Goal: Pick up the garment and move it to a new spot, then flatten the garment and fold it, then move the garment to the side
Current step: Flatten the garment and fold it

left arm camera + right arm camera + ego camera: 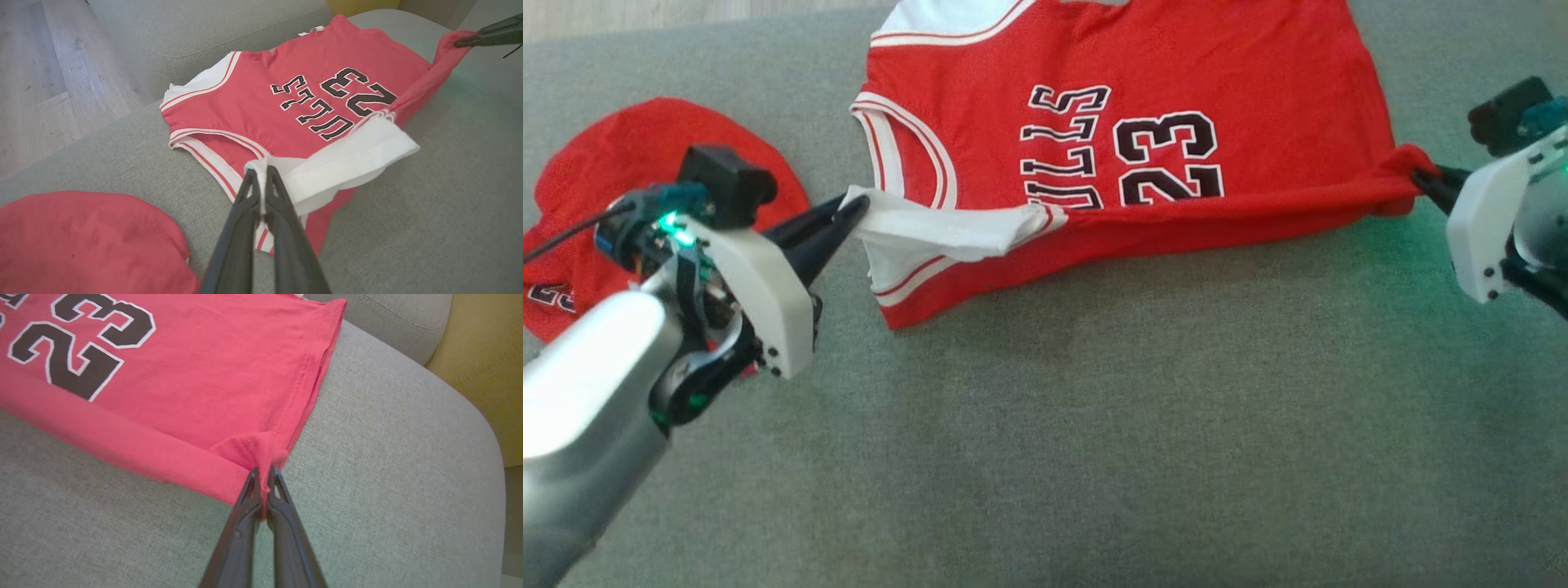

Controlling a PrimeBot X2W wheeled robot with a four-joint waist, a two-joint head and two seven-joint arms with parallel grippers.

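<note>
You have the left gripper [856, 209] clamped on the white strap of the jersey [1258, 73], the right gripper [1423, 176] pinching its hem corner

light soft, even | green glow on sofa [1421, 245] | glare on forearm [580, 384] | edges perhaps slightly blurred

Grey couch [1045, 449], red cloth bundle [588, 163] on it, wooden floor [41, 81] beside.
</note>
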